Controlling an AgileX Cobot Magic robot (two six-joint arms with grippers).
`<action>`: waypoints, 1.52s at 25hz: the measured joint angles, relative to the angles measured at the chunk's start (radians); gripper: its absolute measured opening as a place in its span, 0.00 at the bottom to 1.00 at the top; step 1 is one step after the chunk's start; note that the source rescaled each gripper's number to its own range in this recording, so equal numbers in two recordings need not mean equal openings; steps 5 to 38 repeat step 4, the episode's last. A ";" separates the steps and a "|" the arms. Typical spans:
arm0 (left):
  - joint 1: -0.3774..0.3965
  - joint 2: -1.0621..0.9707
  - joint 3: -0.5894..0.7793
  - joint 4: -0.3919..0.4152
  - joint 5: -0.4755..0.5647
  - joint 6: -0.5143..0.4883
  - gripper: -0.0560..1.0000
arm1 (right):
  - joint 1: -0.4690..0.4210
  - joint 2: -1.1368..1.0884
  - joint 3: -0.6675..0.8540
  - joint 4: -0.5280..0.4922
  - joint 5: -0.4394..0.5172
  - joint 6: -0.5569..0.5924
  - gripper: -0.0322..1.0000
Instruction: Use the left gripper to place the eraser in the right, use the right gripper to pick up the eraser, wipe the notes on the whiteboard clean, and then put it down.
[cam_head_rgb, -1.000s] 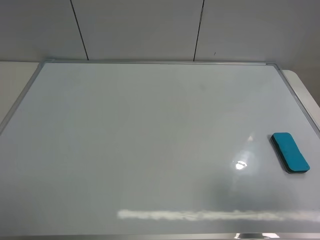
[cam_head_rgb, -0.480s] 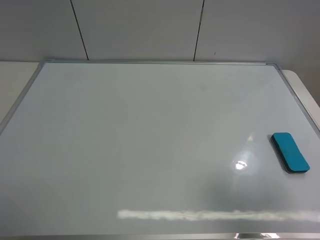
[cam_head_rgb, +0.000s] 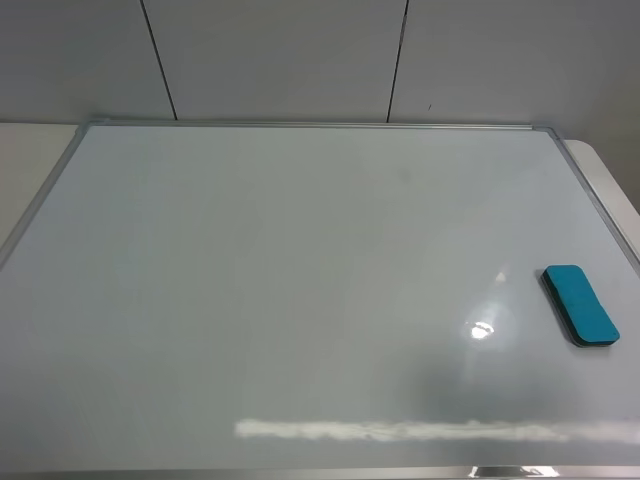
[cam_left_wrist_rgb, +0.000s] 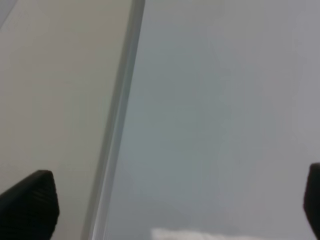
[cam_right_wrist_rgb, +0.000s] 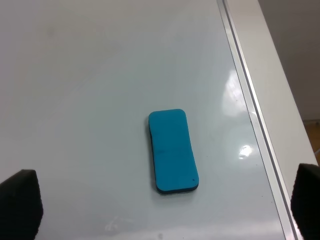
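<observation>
The teal-blue eraser (cam_head_rgb: 579, 304) lies flat on the whiteboard (cam_head_rgb: 300, 300) near its right edge, and it also shows in the right wrist view (cam_right_wrist_rgb: 172, 150). No arm shows in the exterior high view. My left gripper (cam_left_wrist_rgb: 172, 210) is open and empty over the board's left frame (cam_left_wrist_rgb: 117, 125). My right gripper (cam_right_wrist_rgb: 165, 210) is open and empty, back from and above the eraser, apart from it. No black scribble shows on the board; only a faint grey smudge (cam_head_rgb: 405, 175) sits at the upper middle.
The board's silver frame (cam_head_rgb: 300, 125) runs along the back, with a grey panelled wall behind. The cream table (cam_left_wrist_rgb: 55, 100) lies left of the frame and shows right of it in the right wrist view (cam_right_wrist_rgb: 265, 75). Glare spots (cam_head_rgb: 482, 328) sit near the eraser.
</observation>
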 joint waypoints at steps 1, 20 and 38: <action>0.000 0.000 0.000 0.000 0.000 0.000 1.00 | 0.000 0.000 0.000 0.000 0.000 0.000 1.00; 0.000 0.000 0.000 0.000 0.000 0.000 1.00 | 0.000 0.000 0.000 0.000 0.000 0.000 1.00; 0.000 0.000 0.000 0.000 0.000 0.000 1.00 | 0.000 0.000 0.000 0.000 0.000 0.000 1.00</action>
